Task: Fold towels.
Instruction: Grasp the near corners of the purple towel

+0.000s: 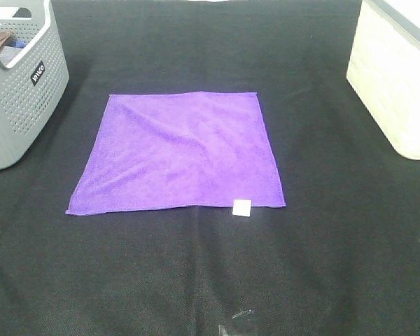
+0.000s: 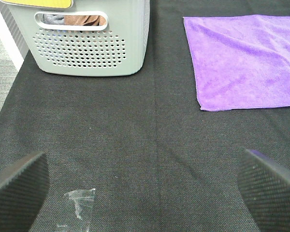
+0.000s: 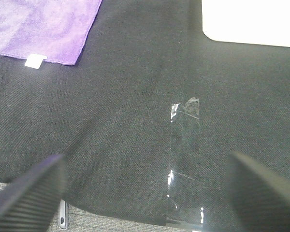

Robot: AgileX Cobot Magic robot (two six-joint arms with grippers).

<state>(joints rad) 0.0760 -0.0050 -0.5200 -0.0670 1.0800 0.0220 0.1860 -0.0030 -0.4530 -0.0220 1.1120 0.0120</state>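
purple towel [image 1: 178,155] flat & unfolded on black mat [image 1: 161,280], no fold started so whole job left; left gripper [image 2: 144,186] & right gripper [image 3: 146,192] both wide open, empty, towel well ahead of each, untouched.

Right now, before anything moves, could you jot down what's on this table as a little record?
Towel: purple towel, spread flat, unfolded, slightly wrinkled
Tag: white tag on its near edge, by the right corner
Left side: grey basket with cloth inside
Right side: white bin
Surface: black table cover
Left gripper: open, empty, off the towel
Right gripper: open, empty, off the towel
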